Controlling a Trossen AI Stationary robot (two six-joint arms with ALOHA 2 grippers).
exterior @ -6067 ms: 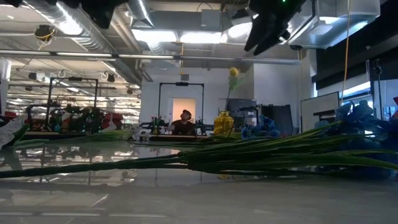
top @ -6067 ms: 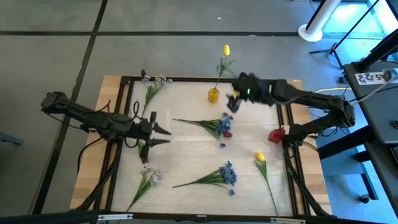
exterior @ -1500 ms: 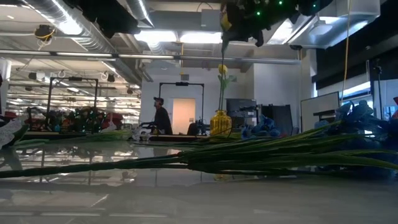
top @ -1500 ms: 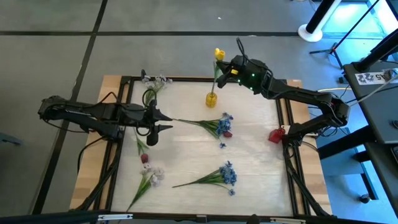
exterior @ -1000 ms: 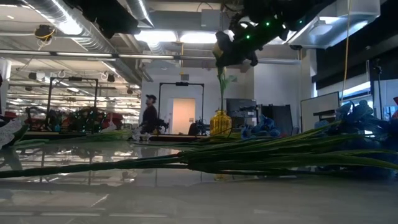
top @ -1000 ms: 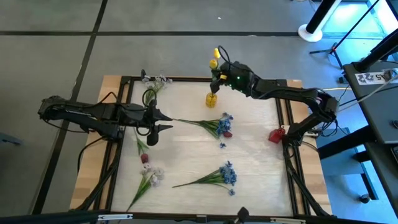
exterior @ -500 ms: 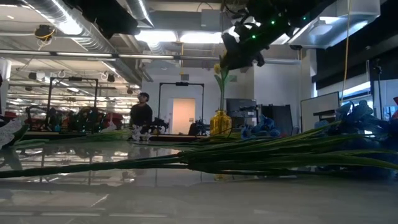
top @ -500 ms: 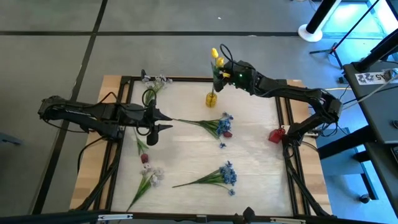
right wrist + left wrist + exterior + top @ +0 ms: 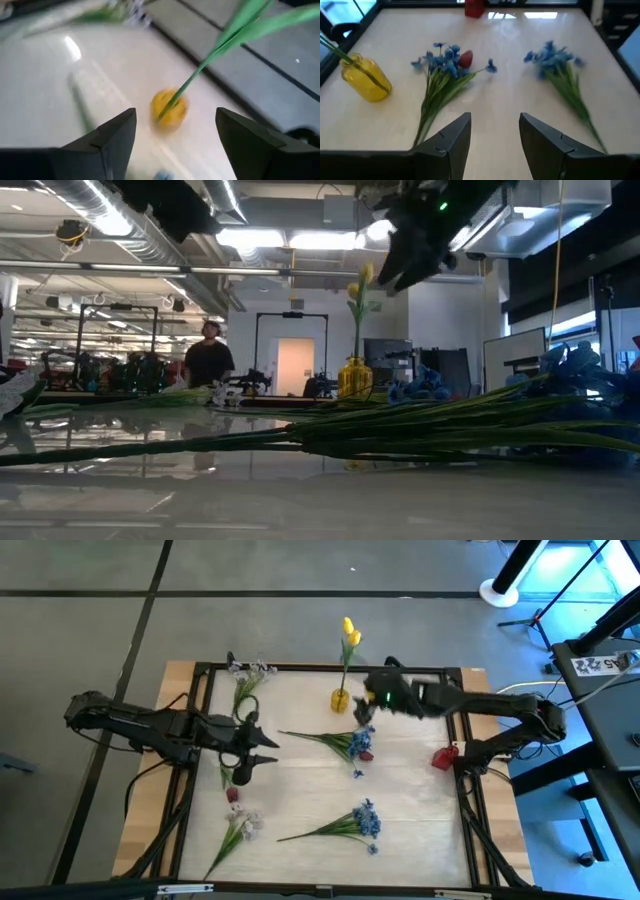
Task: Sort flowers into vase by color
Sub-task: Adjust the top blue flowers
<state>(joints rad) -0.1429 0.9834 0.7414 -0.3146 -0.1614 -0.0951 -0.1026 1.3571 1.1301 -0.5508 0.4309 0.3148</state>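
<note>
A yellow vase stands near the table's far edge with two yellow tulips upright in it, stems in its mouth. My right gripper hovers open just right of the vase, touching nothing; its wrist view looks down on the vase and stems. My left gripper is open above the table's left half, over a dark red tulip. Lying flat are two white sprigs and two blue clusters; a red bud lies in the farther cluster.
A red vase stands at the table's right edge. A dark frame rail runs around the tabletop. Bare tabletop shows between the two blue clusters. A person walks in the room beyond the table.
My right gripper has let go of the second yellow tulip, which now stands in the yellow vase beside the first. The gripper has drawn back toward the table's right and near side and come lower. My left gripper has shifted slightly toward the near edge.
</note>
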